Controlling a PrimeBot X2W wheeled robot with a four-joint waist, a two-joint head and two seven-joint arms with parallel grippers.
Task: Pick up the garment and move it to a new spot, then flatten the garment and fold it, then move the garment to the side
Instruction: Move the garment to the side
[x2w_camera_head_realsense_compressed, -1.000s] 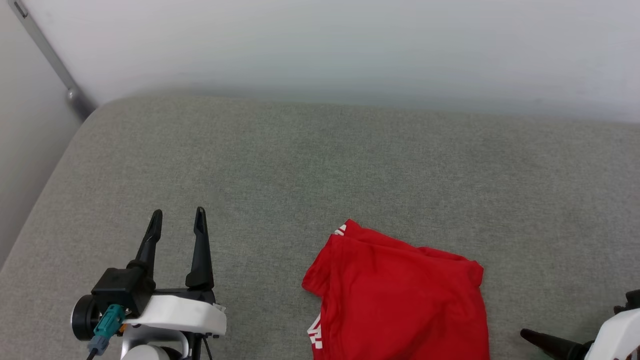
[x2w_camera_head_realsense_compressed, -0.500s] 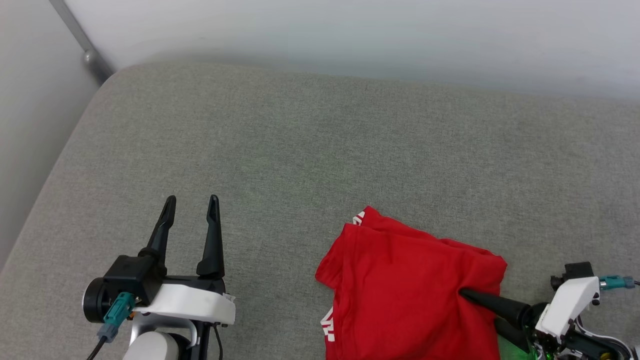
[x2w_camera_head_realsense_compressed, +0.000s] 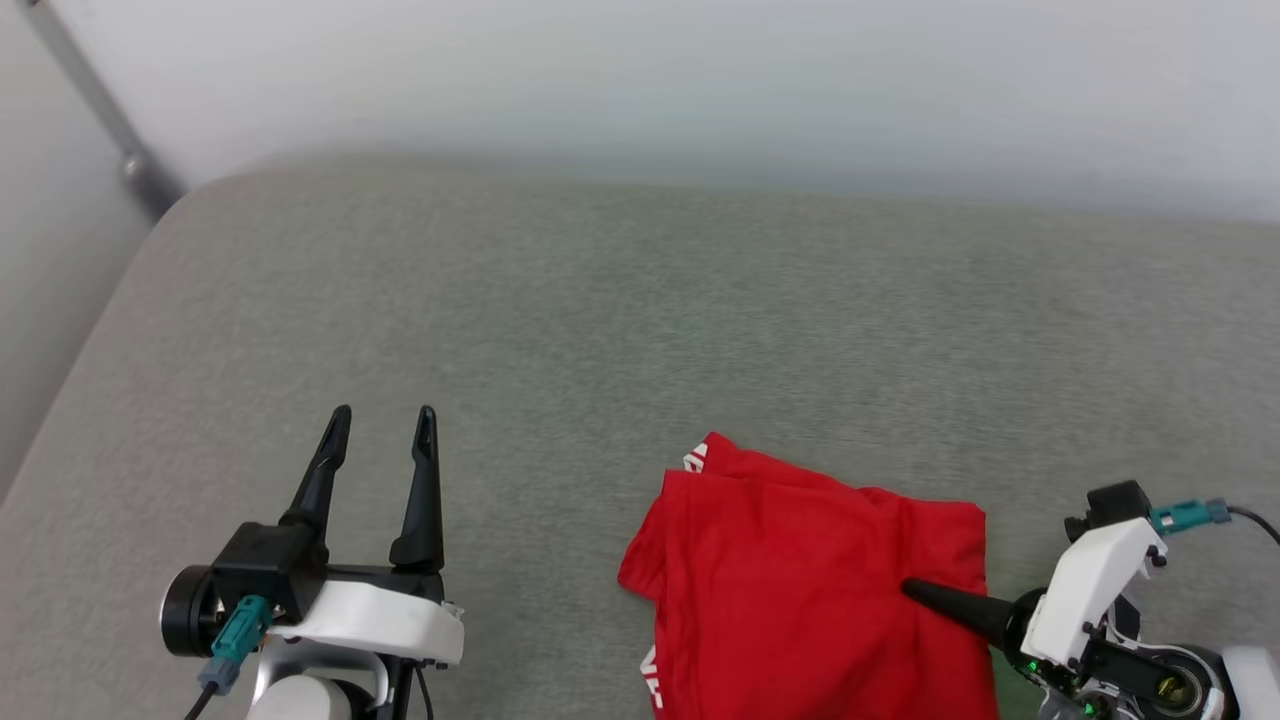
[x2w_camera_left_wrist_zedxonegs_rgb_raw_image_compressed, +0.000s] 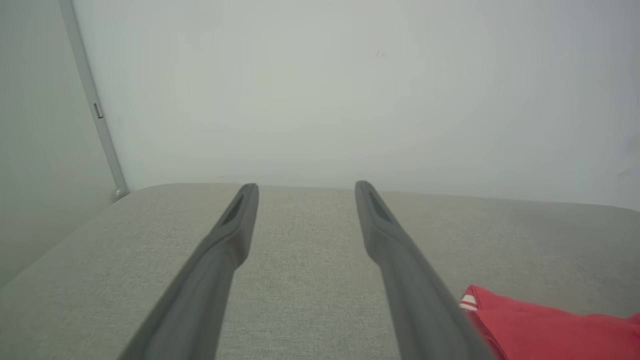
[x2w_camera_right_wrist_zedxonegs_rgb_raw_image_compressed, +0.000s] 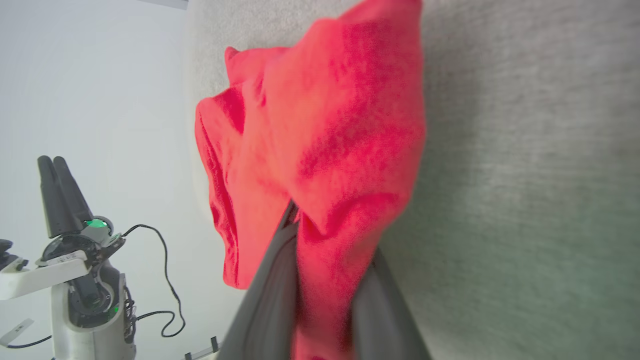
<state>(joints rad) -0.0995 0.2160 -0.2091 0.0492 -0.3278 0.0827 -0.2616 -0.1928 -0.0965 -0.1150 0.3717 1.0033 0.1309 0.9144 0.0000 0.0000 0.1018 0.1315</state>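
Right gripper (x2w_camera_head_realsense_compressed: 925, 597) is clamped on the garment (x2w_camera_head_realsense_compressed: 800, 580) near its right-hand edge. In the right wrist view its two dark fingers (x2w_camera_right_wrist_zedxonegs_rgb_raw_image_compressed: 270, 300) stand close together with a fold of red cloth squeezed between them and draping over the tips. A bite at the edge rather than the middle looks chosen so that the shirt can be lifted and carried to a new spot with most of it hanging free. The garment itself lies bunched and partly doubled over on the near right part of the grey cushion (x2w_camera_head_realsense_compressed: 640, 330), well short of the pale wall (x2w_camera_head_realsense_compressed: 640, 80) behind. Left gripper (x2w_camera_head_realsense_compressed: 385, 415) hovers well apart over bare cushion at the near left, fingers spread wide and gripping nothing, likely kept ready to take a second corner once flattening begins. As for writing, a bit of striped trim (x2w_camera_head_realsense_compressed: 697, 458) shows at the shirt's far corner and some white marks (x2w_camera_head_realsense_compressed: 650, 668) peek out at its near left edge, too cut off to read. No brand or label can be made out.
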